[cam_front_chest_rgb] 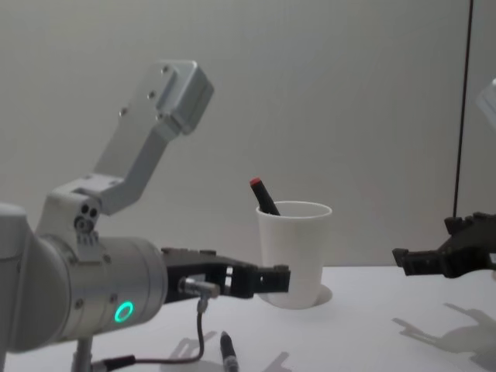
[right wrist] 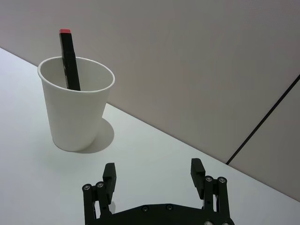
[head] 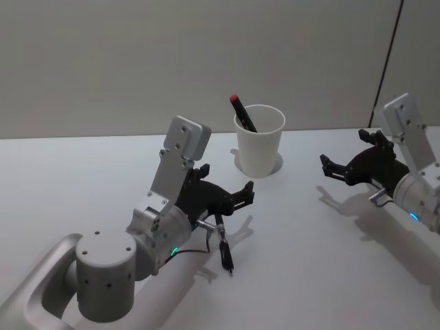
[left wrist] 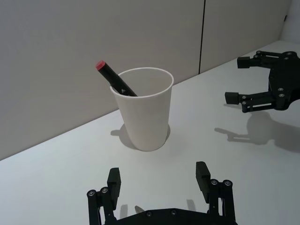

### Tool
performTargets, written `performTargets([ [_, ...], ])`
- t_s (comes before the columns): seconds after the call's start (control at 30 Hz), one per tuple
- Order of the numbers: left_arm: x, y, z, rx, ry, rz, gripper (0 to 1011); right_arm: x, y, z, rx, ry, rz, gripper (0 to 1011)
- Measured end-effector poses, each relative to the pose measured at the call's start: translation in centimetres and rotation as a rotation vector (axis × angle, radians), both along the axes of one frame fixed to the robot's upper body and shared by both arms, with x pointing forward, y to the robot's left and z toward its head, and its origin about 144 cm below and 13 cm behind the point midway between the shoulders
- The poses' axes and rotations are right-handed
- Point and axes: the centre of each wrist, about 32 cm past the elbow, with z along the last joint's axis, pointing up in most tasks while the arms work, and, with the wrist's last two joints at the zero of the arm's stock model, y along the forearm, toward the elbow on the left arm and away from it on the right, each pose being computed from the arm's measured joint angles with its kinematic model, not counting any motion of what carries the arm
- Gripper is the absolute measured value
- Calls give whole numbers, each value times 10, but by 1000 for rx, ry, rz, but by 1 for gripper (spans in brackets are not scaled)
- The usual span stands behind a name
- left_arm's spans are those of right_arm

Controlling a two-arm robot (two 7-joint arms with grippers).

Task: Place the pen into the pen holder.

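Two spread, empty: left claw (left wrist: 158, 173), right claw (right wrist: 153, 167), clear of pen holder (head: 260, 148); pen (head: 242, 113) apparently touches rim (left wrist: 143, 95).

The pen holder (head: 258, 148), a plain white paper cup with a rolled rim, stands upright on the desk (head: 309, 247) toward 12 o'clock. The pen (head: 242, 113), black with a red end, rests inside it, red end up, leaning on the rim toward 10 o'clock.
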Motion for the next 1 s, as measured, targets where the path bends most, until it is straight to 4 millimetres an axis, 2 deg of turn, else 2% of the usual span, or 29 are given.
performTargets([
  [1.0,-14,0,-16,89,120,3,1001,0,0,0,0,0,0,1001],
])
